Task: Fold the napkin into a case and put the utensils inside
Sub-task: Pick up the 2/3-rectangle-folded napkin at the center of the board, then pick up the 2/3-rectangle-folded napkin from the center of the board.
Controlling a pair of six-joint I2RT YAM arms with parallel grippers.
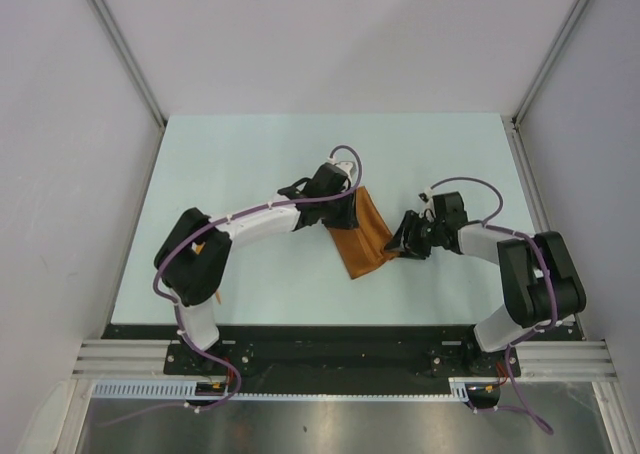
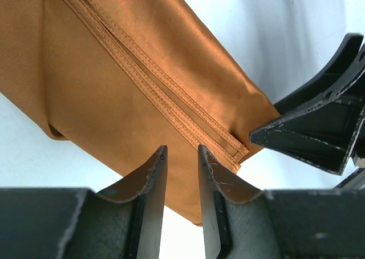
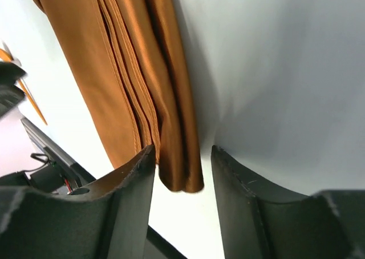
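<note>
The wrist and top views show left gripper (image 2: 181, 149) and right gripper (image 3: 182, 149), jaws parted, at the napkin (image 2: 114, 71).

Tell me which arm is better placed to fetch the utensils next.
Left, probably: the utensils lie by the elbow of the left arm. The right hand, open at a corner of the napkin, would have to reach across it.

Left arm (image 1: 255, 219), right arm (image 1: 485, 242): white-and-black links — purple cables (image 1: 356, 160) — scuffed dark jaws.
</note>
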